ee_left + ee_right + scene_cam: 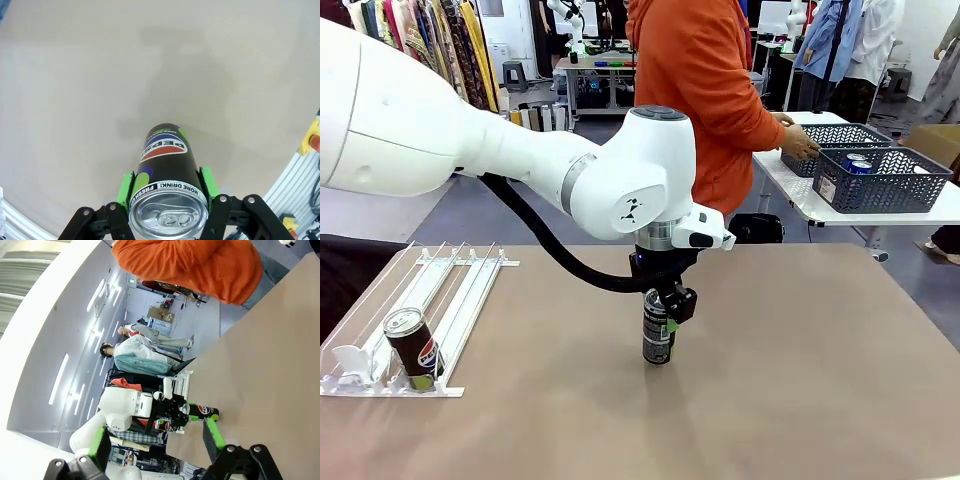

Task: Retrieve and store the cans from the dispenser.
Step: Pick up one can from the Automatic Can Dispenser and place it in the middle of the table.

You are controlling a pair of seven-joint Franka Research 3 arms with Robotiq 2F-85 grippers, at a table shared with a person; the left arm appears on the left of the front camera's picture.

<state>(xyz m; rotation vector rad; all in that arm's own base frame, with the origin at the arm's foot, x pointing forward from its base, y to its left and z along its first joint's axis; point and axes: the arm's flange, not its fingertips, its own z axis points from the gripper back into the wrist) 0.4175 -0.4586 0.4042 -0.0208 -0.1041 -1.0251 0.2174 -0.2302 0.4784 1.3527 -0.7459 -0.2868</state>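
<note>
A plain beige matte surface (pixel 800 380) fills the lower frame. At lower left lies a flat white wire-rail dispenser rack (pixel 470 292), with a dark silver-topped cola can (pixel 413 350) at its near end. Near centre stands an upright black-labelled cola can (pixel 658 340).

The left arm (pixel 420 130) reaches over, wrist pointing straight down; left gripper (pixel 660 322) clamps the black can (pixel 658 350) near its top; right gripper (pixel 156 440), well apart from that can, gapes wide.

A black can (pixel 167 165) bears a red-white-blue emblem between green pads (pixel 126 189). The rack (pixel 470 300) is white; the table (pixel 800 380), tan.
</note>
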